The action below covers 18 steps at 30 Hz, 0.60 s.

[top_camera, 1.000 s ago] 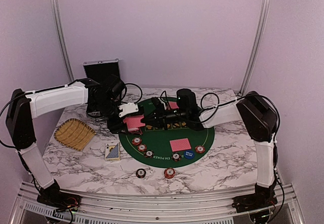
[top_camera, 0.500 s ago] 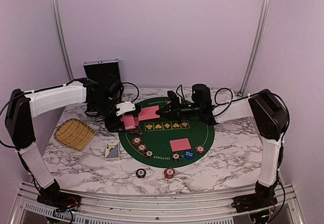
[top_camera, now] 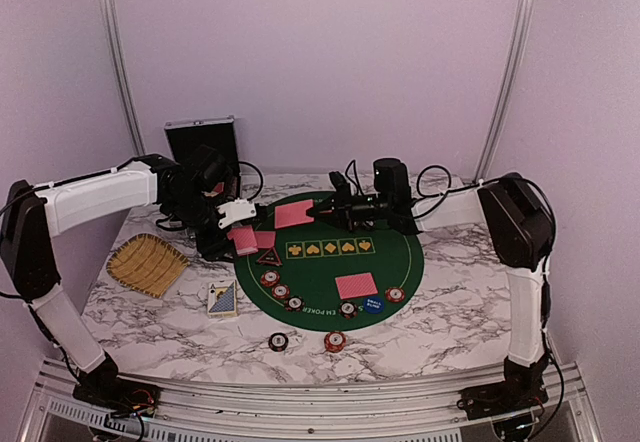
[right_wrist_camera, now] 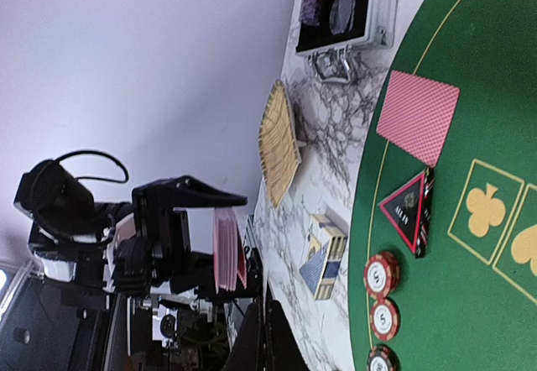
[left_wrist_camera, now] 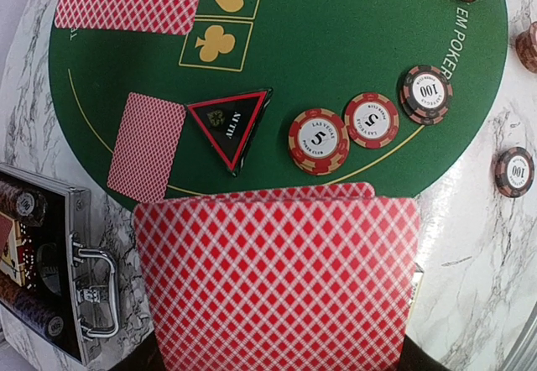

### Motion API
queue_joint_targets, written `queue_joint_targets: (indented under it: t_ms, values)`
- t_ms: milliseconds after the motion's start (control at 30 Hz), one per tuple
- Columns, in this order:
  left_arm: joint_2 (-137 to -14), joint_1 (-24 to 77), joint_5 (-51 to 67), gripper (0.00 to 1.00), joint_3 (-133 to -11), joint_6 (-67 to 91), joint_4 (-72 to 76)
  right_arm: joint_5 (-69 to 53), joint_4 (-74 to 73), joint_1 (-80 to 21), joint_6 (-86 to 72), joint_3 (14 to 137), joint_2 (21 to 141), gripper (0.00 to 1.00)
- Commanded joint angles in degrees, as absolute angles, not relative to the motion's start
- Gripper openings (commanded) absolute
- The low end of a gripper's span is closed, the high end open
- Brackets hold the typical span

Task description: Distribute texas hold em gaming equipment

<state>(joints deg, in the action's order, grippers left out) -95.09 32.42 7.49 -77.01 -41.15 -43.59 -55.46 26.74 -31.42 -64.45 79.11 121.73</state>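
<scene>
My left gripper (top_camera: 238, 234) is shut on a deck of red-backed cards (left_wrist_camera: 277, 279) above the left edge of the green mat (top_camera: 320, 272); the deck hides its fingers. My right gripper (top_camera: 322, 212) is shut on one red-backed card (top_camera: 294, 214), held tilted over the back of the mat. One card (top_camera: 264, 239) lies by the dark triangular marker (top_camera: 268, 256), another card (top_camera: 356, 285) lies nearer the front. Three chips (top_camera: 281, 290) curve along the mat's left front edge. A blue disc (top_camera: 373, 304) lies at the front.
A silver case (top_camera: 200, 140) stands open at the back left. The straw tray (top_camera: 147, 263) lies at the left, a blue card box (top_camera: 222, 300) beside the mat. Two chips (top_camera: 278, 341) (top_camera: 335, 341) rest on the marble in front.
The right gripper has pulled back from the deck toward the rear right, taking one card with it. The left gripper has drawn slightly left and back with the deck.
</scene>
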Motion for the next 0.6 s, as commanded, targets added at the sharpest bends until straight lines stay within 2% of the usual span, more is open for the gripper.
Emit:
queue_joint_targets:
  t_ms: [0,567]
  values:
    - [-92.38,31.99,8.81,0.00,-76.63,-41.31,-44.05,-54.58,23.41,-31.72,-62.78,85.15,125.89,0.00]
    - [-92.56,31.90,9.67,0.00,-77.18,-41.40,-44.34,-47.02,7.75,-36.59,-56.53,109.02,141.14,0.00]
